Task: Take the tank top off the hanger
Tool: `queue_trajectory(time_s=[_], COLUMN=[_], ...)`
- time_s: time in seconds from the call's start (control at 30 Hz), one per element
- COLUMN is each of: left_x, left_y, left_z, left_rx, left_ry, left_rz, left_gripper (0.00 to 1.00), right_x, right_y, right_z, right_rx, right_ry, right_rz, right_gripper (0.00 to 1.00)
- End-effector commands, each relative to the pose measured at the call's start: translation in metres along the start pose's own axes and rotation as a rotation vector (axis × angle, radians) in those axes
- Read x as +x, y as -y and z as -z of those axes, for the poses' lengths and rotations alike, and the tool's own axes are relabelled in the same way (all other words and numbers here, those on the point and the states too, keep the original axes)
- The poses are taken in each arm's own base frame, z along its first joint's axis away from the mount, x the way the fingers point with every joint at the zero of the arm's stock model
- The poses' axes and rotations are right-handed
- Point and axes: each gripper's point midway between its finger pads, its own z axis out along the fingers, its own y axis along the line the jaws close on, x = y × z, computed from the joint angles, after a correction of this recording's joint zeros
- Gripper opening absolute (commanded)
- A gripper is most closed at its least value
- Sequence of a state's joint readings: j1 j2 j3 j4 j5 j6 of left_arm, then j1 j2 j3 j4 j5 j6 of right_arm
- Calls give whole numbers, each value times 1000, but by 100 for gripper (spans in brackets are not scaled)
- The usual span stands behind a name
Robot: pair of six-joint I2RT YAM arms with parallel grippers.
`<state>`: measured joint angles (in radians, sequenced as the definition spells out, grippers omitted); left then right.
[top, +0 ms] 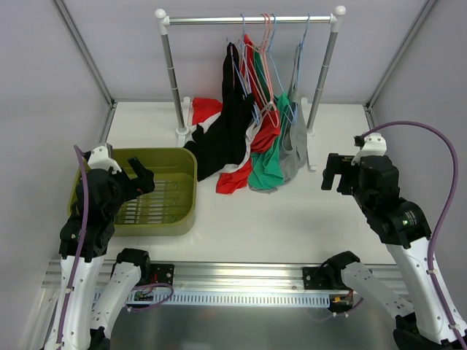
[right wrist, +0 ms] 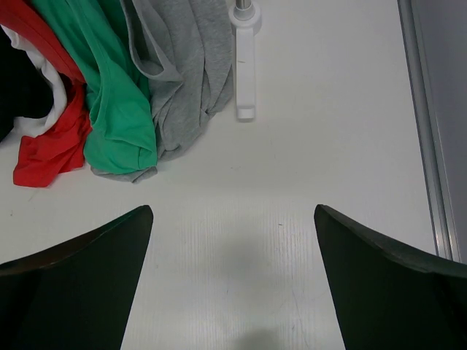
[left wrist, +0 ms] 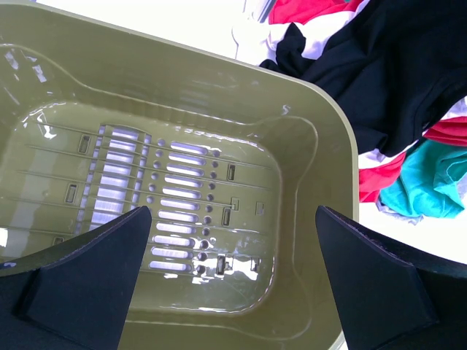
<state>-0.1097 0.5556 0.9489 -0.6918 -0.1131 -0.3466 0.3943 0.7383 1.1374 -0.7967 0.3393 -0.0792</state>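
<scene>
Several garments hang on wire hangers (top: 268, 45) from a white rack (top: 248, 20) at the back: black (top: 230, 135), red (top: 267, 135), a green tank top (top: 268, 169) and a grey tank top (top: 294, 149) at the right end. Their hems lie on the table. My right gripper (top: 334, 175) (right wrist: 233, 211) is open over bare table, just right of the grey top (right wrist: 190, 65) and green top (right wrist: 109, 95). My left gripper (top: 144, 179) (left wrist: 233, 213) is open above the olive basket (left wrist: 321, 146), holding nothing.
The olive basket (top: 186, 168) stands at the left with nothing in it, its right wall near the black garment (left wrist: 394, 65). The rack's foot (right wrist: 246, 65) and right post (top: 321, 80) stand beside the grey top. A metal rail (right wrist: 430, 146) borders the table on the right.
</scene>
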Motion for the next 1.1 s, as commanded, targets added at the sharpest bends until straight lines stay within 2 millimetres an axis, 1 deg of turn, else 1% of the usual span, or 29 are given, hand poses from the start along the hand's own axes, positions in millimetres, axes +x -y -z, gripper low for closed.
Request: queue_trajectory(time_s=[0.0, 0.07, 0.23, 0.27, 0.3, 0.37, 0.4, 0.43, 0.47, 0.5, 0.53, 0.57, 0.6, 0.63, 0.67, 0.7, 0.73, 0.77, 0.8, 0.83, 0.87, 0.9, 0.93, 0.97, 1.0, 1.03, 1.07], left_x=[-7, -7, -6, -6, -7, -7, -7, -7, -7, -7, -7, -7, -7, -6, -7, -6, -6, -6, -6, -5, -5, -4, -4, -4, -4, -4, -3], left_y=[2, 2, 2, 2, 2, 2, 2, 2, 2, 2, 2, 2, 1, 1, 1, 1, 1, 0, 0, 0, 0, 0, 0, 0, 0, 0, 0], left_z=[-1, -2, -2, -2, -2, -1, -1, -1, -1, 0, 0, 0, 0, -1, -1, -2, -2, -2, -2, -2, -2, -2, -3, -3, -3, -3, -3], left_rx=[14, 15, 17, 15, 15, 16, 16, 17, 16, 16, 16, 17, 15, 12, 14, 11, 10, 9, 8, 7, 7, 8, 9, 8, 8, 8, 9], left_ry=[31, 33, 29, 29, 33, 32, 32, 34, 36, 37, 40, 42, 41, 35, 38, 32, 34, 35, 35, 33, 34, 32, 30, 29, 29, 29, 27], left_rz=[-22, -22, -22, -21, -22, -22, -22, -22, -22, -22, -21, -21, -21, -22, -21, -22, -22, -22, -20, -21, -21, -21, -21, -21, -21, -21, -21], left_gripper=[99, 99, 99, 99, 99, 99, 99, 99, 99, 99, 99, 99, 99, 99, 99, 99, 99, 99, 99, 99, 99, 99, 99, 99, 99, 99, 99], right_x=[-17, -19, -26, -32, -36, -51, -66, -73, -82, -97, -105, -108, -124, -129, -133, -133, -151, -154, -154, -173, -176, -175, -191, -197, -201, -196, -210], right_y=[1, 0, -9, -12, -21, -39, -56, -65, -80, -90, -94, -103, -107, -111, -122, -133, -140, -153, -162, -168, -179, -189, -194, -197, -201, -213, -214], right_z=[4, 6, 8, 10, 12, 14, 25, 28, 27, 36, 35, 25, 28, 23, 22, 3, 10, 10, -11, -6, -8, -30, -28, -35, -43, -66, -66], right_rx=[3, -5, -55, -72, -125, -210, -312, -361, -426, -484, -495, -506, -510, -508, -525, -509, -523, -532, -488, -486, -494, -460, -461, -440, -429, -417, -407], right_ry=[65, 74, 91, 110, 116, 141, 165, 173, 176, 200, 206, 183, 209, 208, 205, 166, 207, 205, 183, 228, 231, 207, 247, 254, 256, 229, 261], right_rz=[-30, -32, -42, -51, -53, -63, -70, -72, -73, -92, -101, -92, -84, -64, -42, -17, 15, 51, 84, 112, 134, 160, 186, 196, 210, 236, 248], right_gripper=[99, 99, 99, 99, 99, 99, 99, 99, 100, 100, 98, 97, 95, 91, 89, 87, 84, 83, 81, 75, 73, 66, 63, 62, 59, 57, 56])
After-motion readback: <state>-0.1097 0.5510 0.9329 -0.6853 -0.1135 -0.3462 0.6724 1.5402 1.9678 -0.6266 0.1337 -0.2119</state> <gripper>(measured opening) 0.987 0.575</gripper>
